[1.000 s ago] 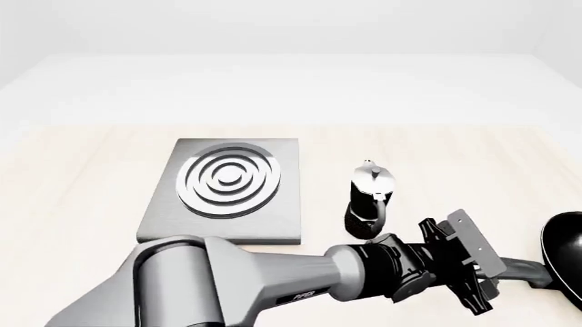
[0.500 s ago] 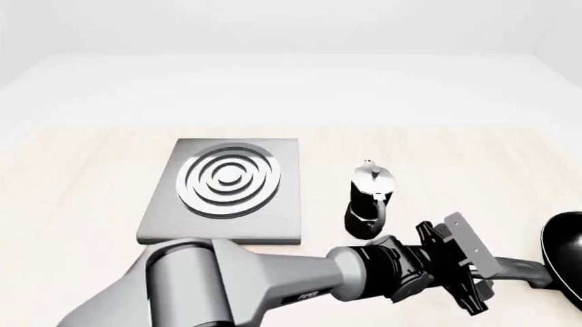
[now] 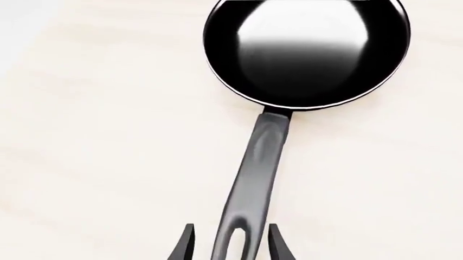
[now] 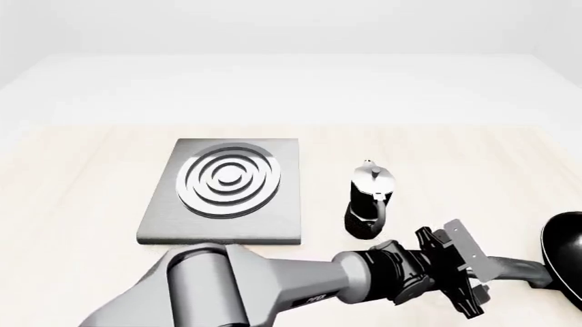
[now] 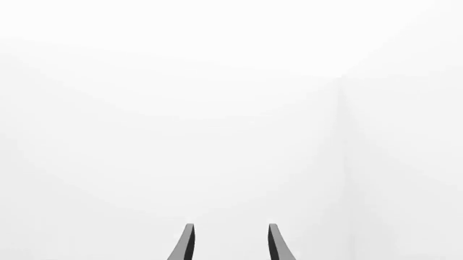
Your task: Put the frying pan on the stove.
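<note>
The frying pan [image 3: 307, 51] is round, black and glossy inside, and lies flat on the table. Its long dark grey handle [image 3: 257, 173] points toward my left gripper [image 3: 230, 244]. The gripper is open, and its fingertips stand on either side of the handle's end with the oval hole, without closing on it. In the front view the pan [image 4: 565, 248] is cut off by the right edge, and the left gripper [image 4: 482, 276] sits at its handle [image 4: 520, 270]. The stove [image 4: 227, 184], a grey slab with silver rings, lies bare at the left centre. My right gripper [image 5: 230, 244] is open and empty, facing a white wall.
A black-and-silver moka pot [image 4: 369, 201] stands upright between the stove and the pan, just behind my left wrist. My left arm [image 4: 272, 286] stretches across the near edge of the table from left to right.
My left gripper has sunk a little lower and nearer to the table at the pan's handle. The pan, stove and moka pot have not moved.
</note>
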Tool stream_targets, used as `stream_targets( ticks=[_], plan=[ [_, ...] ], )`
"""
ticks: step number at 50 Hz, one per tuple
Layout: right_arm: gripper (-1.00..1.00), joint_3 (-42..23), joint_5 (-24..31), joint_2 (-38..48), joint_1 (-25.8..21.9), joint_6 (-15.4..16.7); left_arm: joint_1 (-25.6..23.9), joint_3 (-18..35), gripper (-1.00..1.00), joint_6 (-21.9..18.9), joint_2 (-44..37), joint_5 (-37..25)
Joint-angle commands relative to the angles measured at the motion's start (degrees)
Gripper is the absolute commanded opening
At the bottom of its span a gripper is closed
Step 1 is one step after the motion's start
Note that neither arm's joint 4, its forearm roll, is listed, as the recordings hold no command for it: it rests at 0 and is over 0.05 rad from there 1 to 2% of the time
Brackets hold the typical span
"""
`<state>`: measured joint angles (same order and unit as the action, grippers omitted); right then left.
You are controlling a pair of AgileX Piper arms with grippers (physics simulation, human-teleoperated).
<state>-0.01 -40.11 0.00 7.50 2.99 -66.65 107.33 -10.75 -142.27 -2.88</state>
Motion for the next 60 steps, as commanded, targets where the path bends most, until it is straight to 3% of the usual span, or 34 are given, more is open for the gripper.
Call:
stream_targets(
  ticks=[1, 41, 42, 60],
  plan=[
    [1.00, 0.01, -0.15, 0.00, 0.04, -0.15, 0.29, 1.46, 1.00, -0.30, -0.90, -0.75],
    [1.00, 0.01, -0.19, 0.00, 0.85, -1.00, -0.39, 8.34, 1.00, -1.16, -4.32, -4.02],
    [1.00, 0.01, -0.19, 0.00, 0.83, -1.00, -0.21, 9.35, -1.00, -1.24, -4.69, -4.51],
    [1.00, 0.01, -0.27, 0.00, 0.75, -0.97, 0.01, 6.48, -1.00, -0.94, -1.93, -2.31]
  ],
)
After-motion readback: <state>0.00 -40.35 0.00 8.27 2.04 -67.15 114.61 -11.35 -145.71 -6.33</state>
